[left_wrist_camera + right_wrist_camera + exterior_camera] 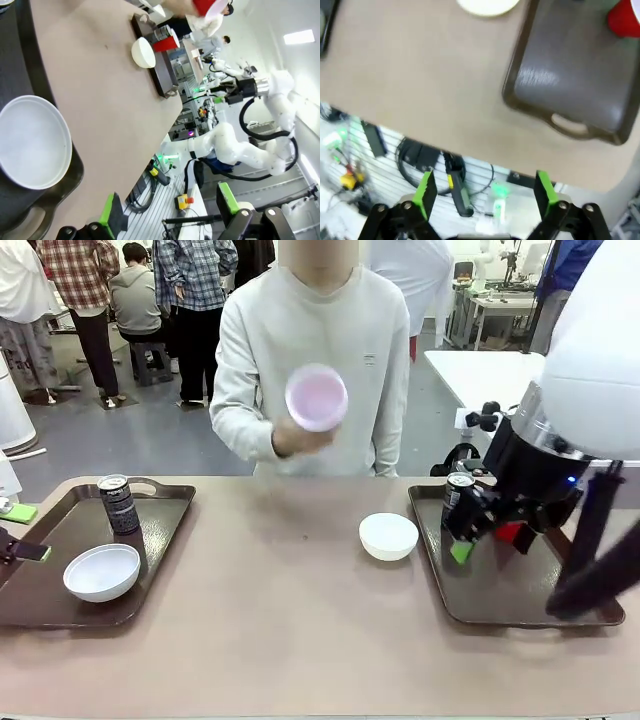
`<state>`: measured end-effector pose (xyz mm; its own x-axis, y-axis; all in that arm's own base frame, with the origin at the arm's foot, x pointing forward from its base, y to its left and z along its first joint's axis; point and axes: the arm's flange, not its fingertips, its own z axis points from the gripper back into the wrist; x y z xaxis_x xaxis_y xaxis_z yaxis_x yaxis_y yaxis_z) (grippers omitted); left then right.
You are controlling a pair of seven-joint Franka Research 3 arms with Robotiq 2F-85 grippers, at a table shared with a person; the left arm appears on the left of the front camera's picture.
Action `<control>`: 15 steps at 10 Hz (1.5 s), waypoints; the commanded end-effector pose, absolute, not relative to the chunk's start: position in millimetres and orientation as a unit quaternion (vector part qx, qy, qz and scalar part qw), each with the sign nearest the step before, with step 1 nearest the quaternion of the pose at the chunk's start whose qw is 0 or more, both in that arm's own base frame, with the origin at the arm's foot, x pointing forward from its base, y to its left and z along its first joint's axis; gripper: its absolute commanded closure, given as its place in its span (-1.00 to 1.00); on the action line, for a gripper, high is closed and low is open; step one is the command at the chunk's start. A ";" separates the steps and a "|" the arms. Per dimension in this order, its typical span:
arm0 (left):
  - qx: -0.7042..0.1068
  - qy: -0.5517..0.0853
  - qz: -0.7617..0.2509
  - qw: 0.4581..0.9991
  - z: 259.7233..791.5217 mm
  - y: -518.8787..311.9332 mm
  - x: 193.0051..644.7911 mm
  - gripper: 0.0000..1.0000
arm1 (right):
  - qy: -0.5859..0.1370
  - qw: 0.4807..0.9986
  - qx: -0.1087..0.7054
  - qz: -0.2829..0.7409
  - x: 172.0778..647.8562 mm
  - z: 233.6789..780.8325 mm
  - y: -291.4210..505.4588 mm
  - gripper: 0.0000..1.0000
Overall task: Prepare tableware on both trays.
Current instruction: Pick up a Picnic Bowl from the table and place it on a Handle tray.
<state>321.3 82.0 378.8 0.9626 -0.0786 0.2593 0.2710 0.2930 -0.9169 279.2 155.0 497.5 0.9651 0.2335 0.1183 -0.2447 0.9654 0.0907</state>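
With fingers apart, the right claw (488, 538) hovers over the right tray (510, 590) near its can (456, 490), the loose white bowl (388, 536) sitting on the counter (280, 620) just left of that tray.

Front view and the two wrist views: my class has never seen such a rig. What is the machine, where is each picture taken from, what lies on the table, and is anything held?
Two robot arms share a table with a person. The front view looks across the table at the person; each wrist view looks along one gripper's own fingers. The left tray carries a white bowl and a can. The right tray carries a second can and a red cup; a second bowl sits on the table beside it. The left gripper and right gripper are open and empty. The person's hand holds up a second cup.
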 end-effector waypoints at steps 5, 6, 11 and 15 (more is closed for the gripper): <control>-0.586 -0.085 -0.118 0.797 378.8 85.0 318.5 -1.00 | -0.079 0.996 0.042 -0.002 431.9 454.3 195.9 -1.00; -0.586 -0.085 -0.118 0.797 378.8 85.0 318.5 -1.00 | -0.083 0.996 0.031 0.001 444.0 447.4 201.5 -1.00; -0.586 -0.085 -0.118 0.797 378.8 85.0 318.5 -1.00 | -0.137 0.991 -0.002 -0.001 489.2 408.9 204.6 -1.00; -0.586 -0.085 -0.118 0.797 378.8 85.0 318.5 -1.00 | -0.121 0.992 0.008 0.013 484.2 409.0 198.6 -1.00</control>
<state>321.3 82.0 378.8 0.9626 -0.0787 0.2592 0.2708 0.2929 -0.9170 487.8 201.3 402.2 0.9721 0.0259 0.2332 -0.0337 0.9990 0.0293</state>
